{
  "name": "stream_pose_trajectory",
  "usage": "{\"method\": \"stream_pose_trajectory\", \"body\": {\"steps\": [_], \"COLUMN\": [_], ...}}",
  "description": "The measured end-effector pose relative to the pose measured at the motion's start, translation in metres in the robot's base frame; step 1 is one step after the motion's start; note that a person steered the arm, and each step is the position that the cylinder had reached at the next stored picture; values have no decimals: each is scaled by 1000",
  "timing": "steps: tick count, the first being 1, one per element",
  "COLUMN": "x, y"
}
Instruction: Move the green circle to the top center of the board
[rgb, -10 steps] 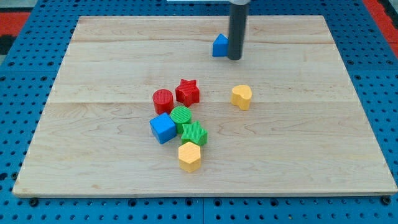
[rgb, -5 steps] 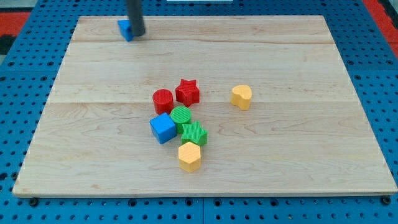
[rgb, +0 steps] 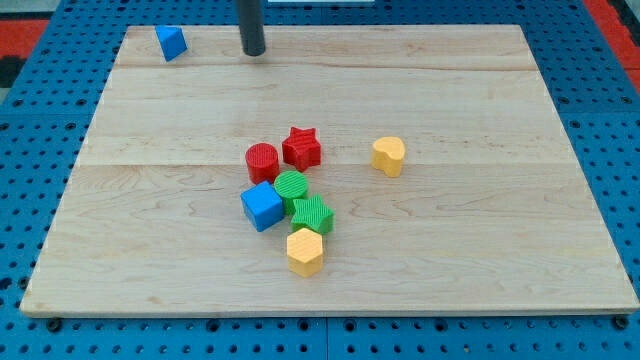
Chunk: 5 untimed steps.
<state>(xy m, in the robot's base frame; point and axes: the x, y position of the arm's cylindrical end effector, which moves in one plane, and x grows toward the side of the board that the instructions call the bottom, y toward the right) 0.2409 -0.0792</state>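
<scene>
My tip (rgb: 254, 52) rests on the surface (rgb: 480, 250) near the view's top, left of centre, well apart from every block; the arm carries no pincer, only the rod, so nothing is gripped. A small blue block (rgb: 171, 42) sits alone at the top left corner, to the left of my tip. The green circle (rgb: 291, 186) lies near the middle of the board in a tight cluster: a red cylinder (rgb: 262, 161) and a red star (rgb: 301, 148) just above it, a blue cube (rgb: 262, 206) touching its lower left, a second green block (rgb: 313, 214) at its lower right, and a yellow hexagon (rgb: 305, 251) below that. A yellow heart (rgb: 388, 155) stands apart to the right.
</scene>
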Motion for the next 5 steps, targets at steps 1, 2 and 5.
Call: {"method": "stream_pose_trajectory", "body": {"steps": [1, 2, 5], "x": [0, 19, 73], "y": [28, 65, 35]}}
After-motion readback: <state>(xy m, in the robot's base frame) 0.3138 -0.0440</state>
